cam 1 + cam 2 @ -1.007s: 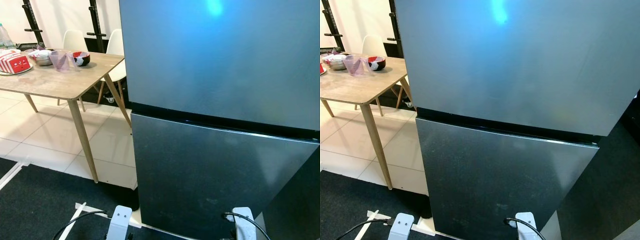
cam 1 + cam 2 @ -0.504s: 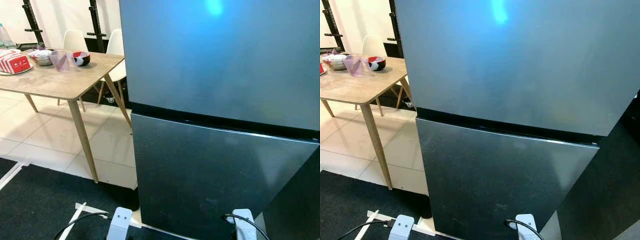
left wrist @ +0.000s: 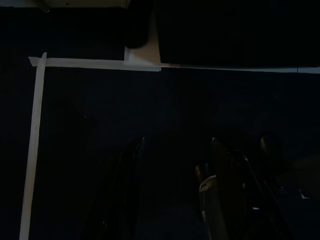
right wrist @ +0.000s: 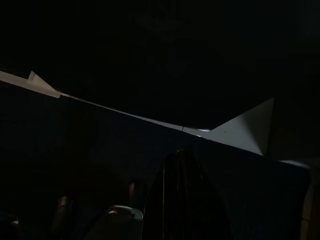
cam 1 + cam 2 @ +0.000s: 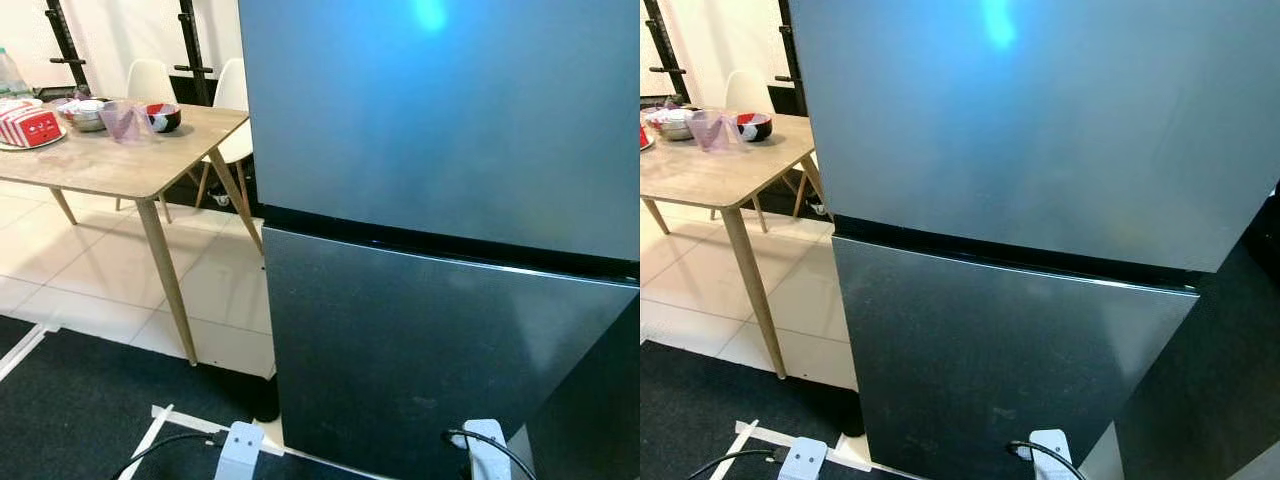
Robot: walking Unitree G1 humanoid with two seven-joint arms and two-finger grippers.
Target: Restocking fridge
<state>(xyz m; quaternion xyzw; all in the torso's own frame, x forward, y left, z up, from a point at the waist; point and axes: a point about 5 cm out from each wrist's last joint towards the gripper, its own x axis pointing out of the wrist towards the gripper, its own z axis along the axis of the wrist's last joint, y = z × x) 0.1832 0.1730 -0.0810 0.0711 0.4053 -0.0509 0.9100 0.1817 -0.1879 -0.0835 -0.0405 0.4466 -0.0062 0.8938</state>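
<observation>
A tall dark grey fridge (image 5: 440, 200) stands right in front of me. Its upper door (image 5: 1040, 120) and lower door (image 5: 1000, 350) are both closed, with a black seam between them. My two arms hang low before it, the left wrist (image 5: 240, 447) and right wrist (image 5: 484, 446) showing at the bottom edge. In the dark left wrist view my left gripper (image 3: 172, 200) is open over the black mat with nothing between its fingers. My right gripper (image 4: 180, 200) is a dark shape near the fridge's base.
A wooden table (image 5: 110, 165) stands to the left with a red and white box (image 5: 28, 125), a pink cup (image 5: 120, 120), a red bowl (image 5: 163, 117) and a steel bowl (image 5: 85, 115). White chairs (image 5: 232, 110) sit behind it. White tape (image 3: 37, 125) marks the black mat.
My left wrist has sunk a little lower in the eye views. The fridge doors stay closed.
</observation>
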